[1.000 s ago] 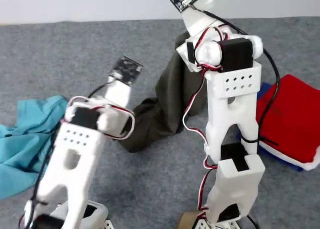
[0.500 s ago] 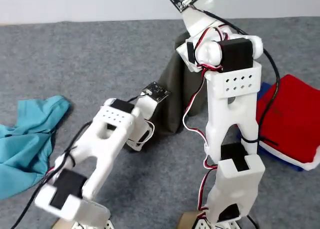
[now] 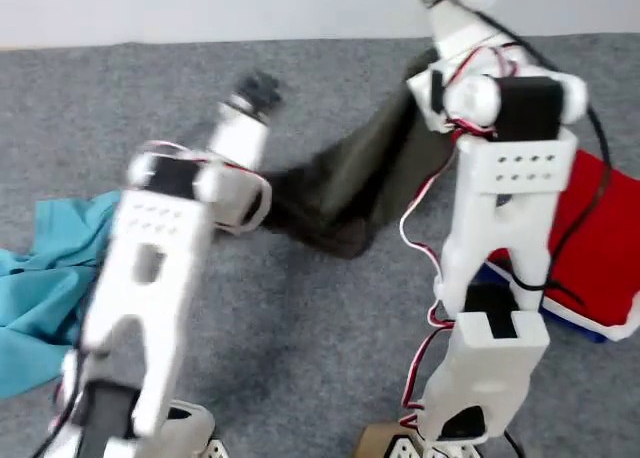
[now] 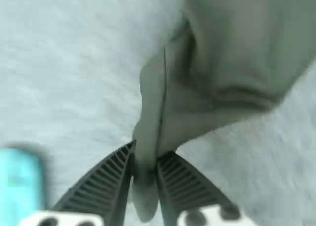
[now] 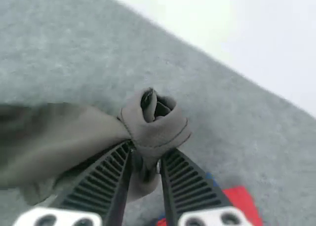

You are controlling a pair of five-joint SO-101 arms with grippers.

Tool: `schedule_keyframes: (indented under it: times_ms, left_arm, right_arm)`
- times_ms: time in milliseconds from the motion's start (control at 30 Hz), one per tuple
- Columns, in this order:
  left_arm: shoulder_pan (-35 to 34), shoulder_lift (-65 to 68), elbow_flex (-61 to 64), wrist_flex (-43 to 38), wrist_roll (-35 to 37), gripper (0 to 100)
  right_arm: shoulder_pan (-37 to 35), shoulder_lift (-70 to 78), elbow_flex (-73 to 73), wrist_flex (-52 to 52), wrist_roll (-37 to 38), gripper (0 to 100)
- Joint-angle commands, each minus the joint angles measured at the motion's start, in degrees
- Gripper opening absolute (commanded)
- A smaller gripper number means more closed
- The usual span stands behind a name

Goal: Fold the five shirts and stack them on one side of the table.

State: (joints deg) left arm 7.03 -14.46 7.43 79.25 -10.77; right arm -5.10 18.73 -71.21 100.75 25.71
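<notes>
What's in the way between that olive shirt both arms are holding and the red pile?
Nothing visible lies between them. The olive shirt is clamped in the left gripper and the right gripper. The red pile sits just beyond the right arm, whose body hides part of the table between in the high view.

High view: white right arm [image 3: 505,228] runs off the top edge, upper right. Centre, crumpled olive-green shirt [image 3: 335,193]: upper end goes behind that arm. Right, folded red shirt [image 3: 600,238]: partly behind the arm, partly past the right edge. The blue cloth [image 3: 560,313] beneath is mostly covered. Lower left, teal shirt [image 3: 50,268]: clipped by the left edge, part under white left arm [image 3: 150,278]. Both arm bases cut at the bottom. Left wrist view: pinched olive fold covers the left gripper [image 4: 144,157] inner pads.
</notes>
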Motion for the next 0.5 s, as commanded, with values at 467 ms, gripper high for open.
schedule_keyframes:
  times_ms: [467]
  left_arm:
    - [-15.12,-28.84,-12.88,-7.38,0.09,0]
  right_arm:
    - [2.51,-6.55,-24.79,2.07,0.70,1.0]
